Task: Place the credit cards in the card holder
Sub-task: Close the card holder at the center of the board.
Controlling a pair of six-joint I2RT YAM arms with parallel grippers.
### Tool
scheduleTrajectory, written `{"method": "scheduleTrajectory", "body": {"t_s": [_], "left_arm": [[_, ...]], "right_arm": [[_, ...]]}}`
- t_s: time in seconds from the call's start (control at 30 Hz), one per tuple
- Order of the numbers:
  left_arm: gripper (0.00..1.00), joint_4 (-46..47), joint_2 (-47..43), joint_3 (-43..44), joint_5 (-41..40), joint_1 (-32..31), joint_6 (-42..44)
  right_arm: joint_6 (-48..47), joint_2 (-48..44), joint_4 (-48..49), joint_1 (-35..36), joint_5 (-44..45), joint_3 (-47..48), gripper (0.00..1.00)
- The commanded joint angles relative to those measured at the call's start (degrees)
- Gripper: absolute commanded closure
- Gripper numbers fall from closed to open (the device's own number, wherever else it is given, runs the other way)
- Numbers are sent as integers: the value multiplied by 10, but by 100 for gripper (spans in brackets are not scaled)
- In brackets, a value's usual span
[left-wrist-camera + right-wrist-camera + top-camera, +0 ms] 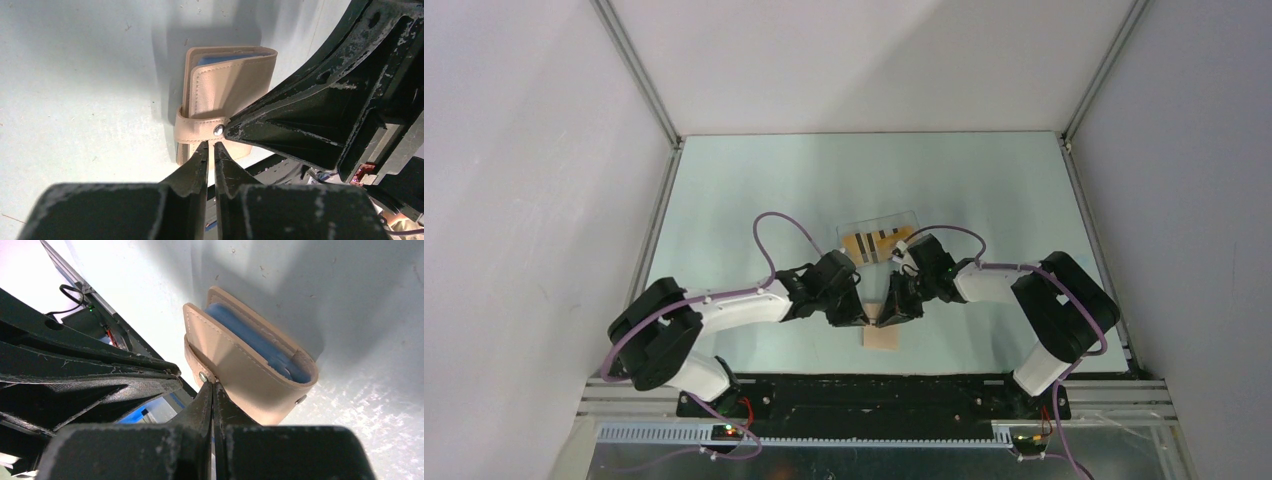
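Observation:
The tan card holder (pixel 882 342) lies folded near the table's front edge, its light blue inner panels showing at the open side (pixel 260 342). A snap strap (pixel 197 131) wraps round it. My left gripper (pixel 211 145) is pinched to a narrow slit on the strap's lower edge. My right gripper (pixel 213 386) is shut, its tips touching the strap end by the metal snap (pixel 203 376). From above, both grippers (pixel 861 318) (pixel 886 316) meet tip to tip over the holder. The orange credit cards (pixel 876 243) with dark stripes lie further back.
The cards rest in a clear plastic tray (pixel 906 217) behind the two wrists. Grey walls with aluminium rails (pixel 656 215) bound the pale green table on three sides. A black base bar (pixel 874 395) runs along the near edge.

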Motion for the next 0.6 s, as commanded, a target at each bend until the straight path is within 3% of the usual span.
{"method": "scheduleTrajectory", "body": {"t_s": [0.0,0.57], "left_arm": [[89,0,8,29,-5,-4,17],[91,-2,35,46,0,-13,17]], "right_arm": [[-18,-16,-15,4,19,10,100],[-35,-6,-31,6,36,10,100]]}}
